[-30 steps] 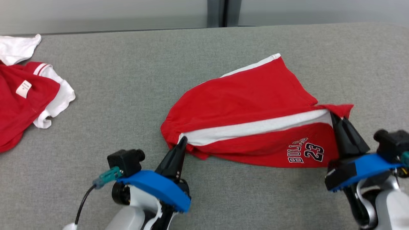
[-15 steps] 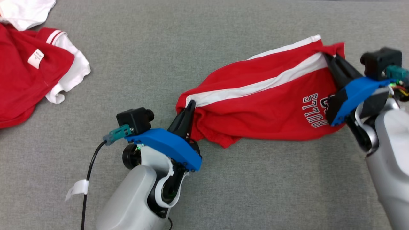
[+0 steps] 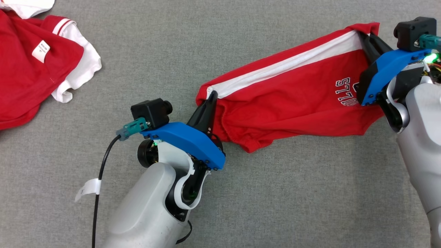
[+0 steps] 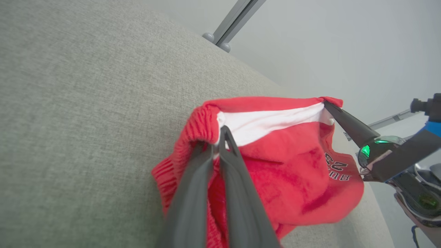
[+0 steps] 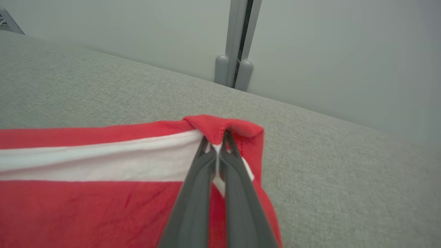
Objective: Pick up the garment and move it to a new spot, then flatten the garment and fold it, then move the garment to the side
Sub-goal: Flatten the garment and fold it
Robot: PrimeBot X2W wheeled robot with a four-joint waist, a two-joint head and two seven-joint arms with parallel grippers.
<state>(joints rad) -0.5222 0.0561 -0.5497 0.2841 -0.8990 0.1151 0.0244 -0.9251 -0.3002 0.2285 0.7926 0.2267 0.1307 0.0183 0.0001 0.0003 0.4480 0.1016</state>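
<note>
Garment: red shorts with a white side stripe, stretched between the two grippers over the right half of the grey table.
Long axis: oblique in the head view, running from the table's middle up to its far right.
Heading: ribbed waistband toward the table's middle; hemmed leg end toward its right edge. The white lettering reads upside down.
Upper edge: pulled nearly straight along the stripe.
Lower edge: sags in a loose fold toward the table's near side. It cannot be told whether it touches the table.
Left gripper: fingers pressed together on the waistband end, cloth pinched between the tips in the left wrist view.
Right gripper: fingers closed to a slit on the hem corner, red cloth folded over the tips in the right wrist view.
Other cloth: a second red-and-white garment lies at the table's far left corner, well apart from the shorts.
Change over half a second: the hem end stands nearer the table's far edge, the axis is steeper, and the back layer no longer shows above the stripe.
Change over one second: the shorts are narrower and tauter. The camera has tilted down.
</note>
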